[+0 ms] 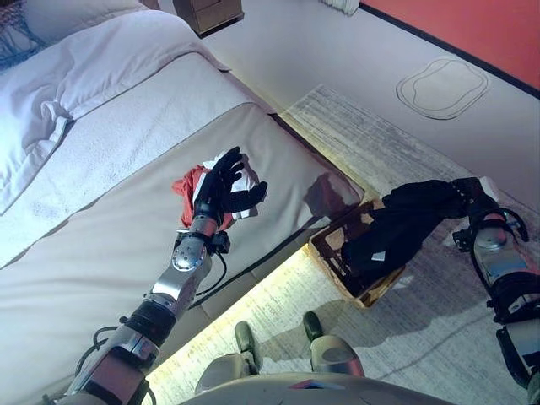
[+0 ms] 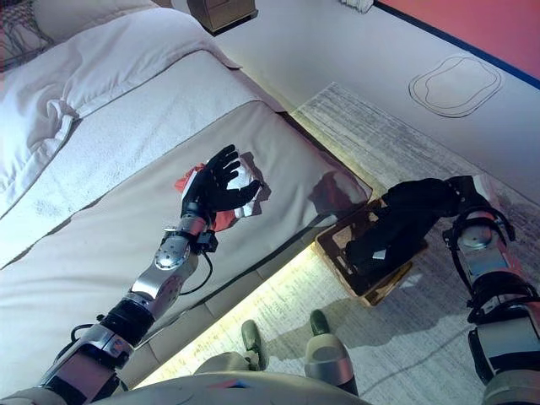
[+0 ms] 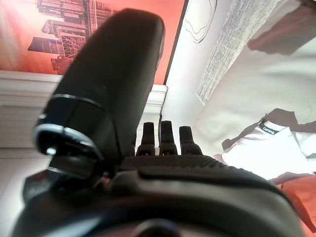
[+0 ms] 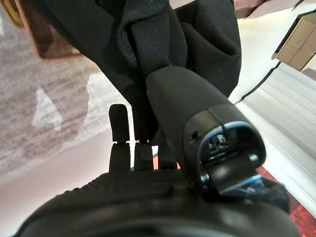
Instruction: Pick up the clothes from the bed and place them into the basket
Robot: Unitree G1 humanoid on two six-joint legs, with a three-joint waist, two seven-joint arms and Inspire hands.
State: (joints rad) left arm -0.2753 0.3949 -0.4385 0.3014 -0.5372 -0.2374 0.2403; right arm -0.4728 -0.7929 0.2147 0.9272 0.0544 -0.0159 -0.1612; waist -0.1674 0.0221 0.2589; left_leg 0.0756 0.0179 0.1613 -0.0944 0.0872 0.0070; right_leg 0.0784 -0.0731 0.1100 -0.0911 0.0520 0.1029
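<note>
A crumpled red and white garment (image 1: 188, 187) lies on the beige bed (image 1: 101, 245) near its front edge. My left hand (image 1: 221, 187) hovers high over it, fingers straight and spread, open; in the left wrist view the white cloth (image 3: 266, 153) shows past the fingers. Down on the rug stands a brown basket (image 1: 326, 251). My right hand (image 1: 469, 196) is beside it, shut on a black garment (image 1: 403, 221) that hangs over and into the basket. In the right wrist view that black garment (image 4: 197, 34) is pinched between thumb (image 4: 187, 98) and fingers.
A white duvet and pillow (image 1: 84, 67) cover the bed's head end. A grey striped rug (image 1: 380, 143) lies alongside the bed under the basket. At the far wall stands a wooden nightstand (image 1: 207, 13), and a red wall (image 1: 472, 25) runs behind.
</note>
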